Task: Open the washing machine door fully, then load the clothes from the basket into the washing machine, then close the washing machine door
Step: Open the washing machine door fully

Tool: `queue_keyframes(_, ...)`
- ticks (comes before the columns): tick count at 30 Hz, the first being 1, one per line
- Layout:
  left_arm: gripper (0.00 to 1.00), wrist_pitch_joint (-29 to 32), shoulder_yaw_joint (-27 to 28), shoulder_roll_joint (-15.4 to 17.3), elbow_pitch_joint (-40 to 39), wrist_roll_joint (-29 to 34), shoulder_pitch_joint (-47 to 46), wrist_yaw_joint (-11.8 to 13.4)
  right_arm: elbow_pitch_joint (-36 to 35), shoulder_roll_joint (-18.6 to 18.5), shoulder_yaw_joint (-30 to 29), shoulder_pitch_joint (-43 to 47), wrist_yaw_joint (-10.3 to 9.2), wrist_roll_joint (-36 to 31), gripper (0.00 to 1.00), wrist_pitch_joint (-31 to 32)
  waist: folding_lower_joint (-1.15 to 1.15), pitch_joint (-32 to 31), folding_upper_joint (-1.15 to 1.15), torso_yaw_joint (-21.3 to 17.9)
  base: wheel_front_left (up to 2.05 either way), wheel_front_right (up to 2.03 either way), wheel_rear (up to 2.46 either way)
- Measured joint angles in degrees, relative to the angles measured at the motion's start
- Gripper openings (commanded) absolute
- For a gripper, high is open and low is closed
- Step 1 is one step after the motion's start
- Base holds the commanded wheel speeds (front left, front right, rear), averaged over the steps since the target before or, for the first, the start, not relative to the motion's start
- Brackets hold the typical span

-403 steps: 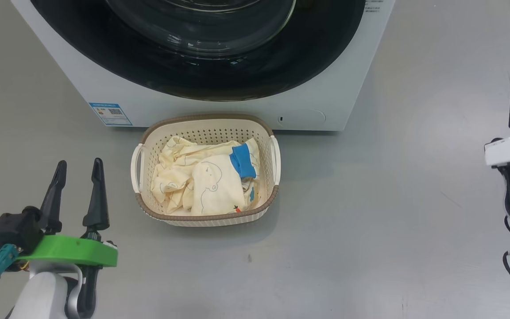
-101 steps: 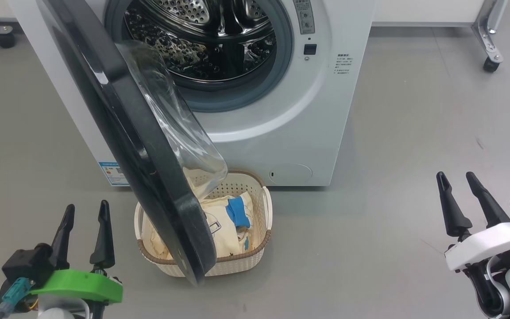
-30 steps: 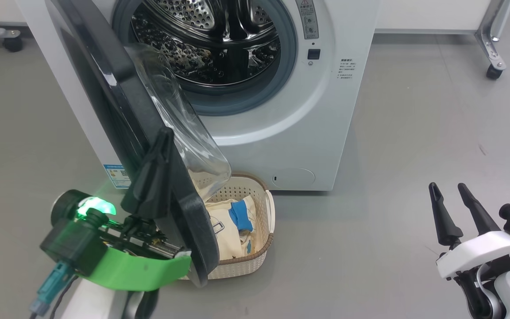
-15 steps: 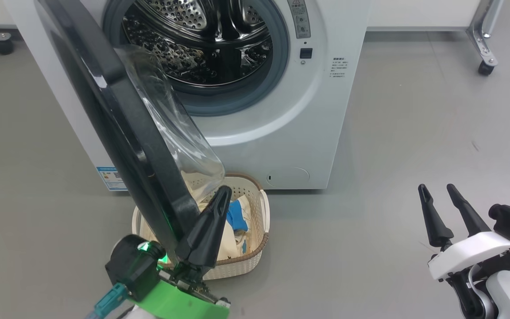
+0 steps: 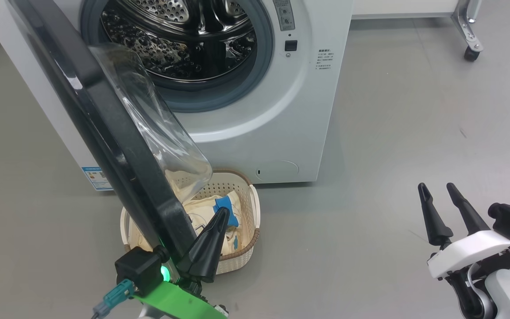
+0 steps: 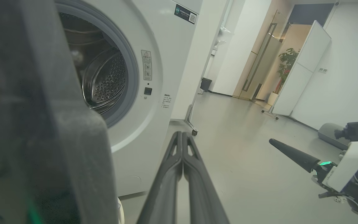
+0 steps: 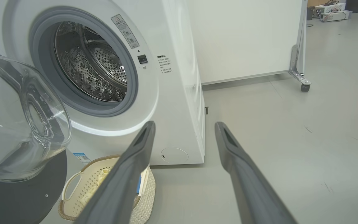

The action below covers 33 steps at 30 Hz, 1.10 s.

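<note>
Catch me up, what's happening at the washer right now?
The washing machine door is partly open, angled out over the basket. The left gripper, shut, sits at the inner side of the door's lower edge, seemingly placed to push it wider. The right gripper hangs open to the right. The clothes lie in the basket.

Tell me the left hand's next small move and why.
Probably sweep the shut left hand leftward against the inner face of the washing machine door, swinging it wider. The door stands only partly open, hanging over the basket and covering part of the clothes, and the hand sits right beside its lower edge.
</note>
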Motion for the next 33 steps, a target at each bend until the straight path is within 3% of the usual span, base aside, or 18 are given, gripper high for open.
queue_keyframes(13,0.0,1.42,1.86,-0.18,4.24,-1.66,-0.06,0.01,0.37,-0.03,-0.96,0.01,0.0,0.16,1.0,-0.01,0.0,0.47,0.0,0.52,0.0,0.0,0.0)
queue_keyframes(33,0.0,1.42,2.56,-0.79,7.28,-2.13,-0.13,0.01,0.73,0.02,-1.52,0.05,0.0,0.51,1.0,-0.01,0.0,-0.03,0.0,7.15,0.0,0.0,0.0)
